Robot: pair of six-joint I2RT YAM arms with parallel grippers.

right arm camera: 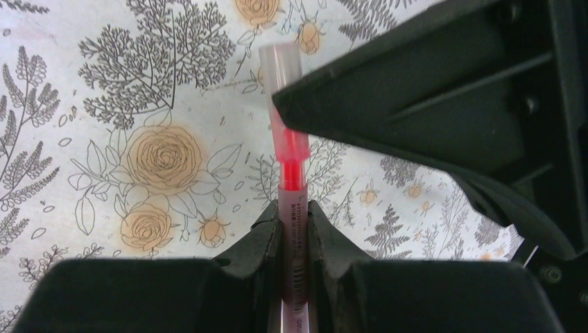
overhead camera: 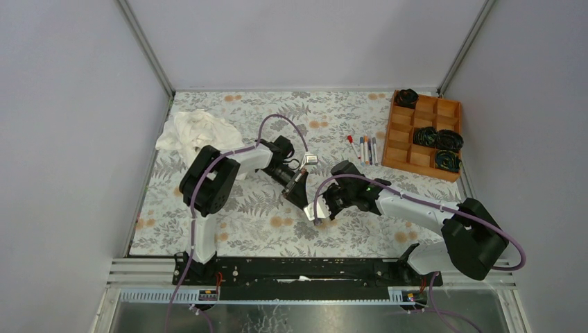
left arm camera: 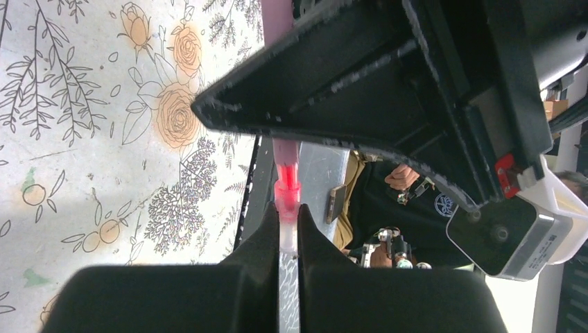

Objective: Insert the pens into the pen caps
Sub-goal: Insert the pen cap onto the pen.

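**Pen and cap aligned over the desk [overhead camera: 243, 229]**

On the near side of the wooden tray [overhead camera: 402, 135], the right pincer [right arm camera: 295, 229] pinches the red pen [right arm camera: 292, 163]. Its long axis points straight into the translucent pen cap [right arm camera: 281, 69], which the left pincer [left arm camera: 288, 232] pinches. Spare pens [overhead camera: 364, 148] lie just beside the tray.

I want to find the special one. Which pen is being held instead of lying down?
The red pen, pinched by the right tool with the left tool on its cap. The other pens lie in a row on the table.
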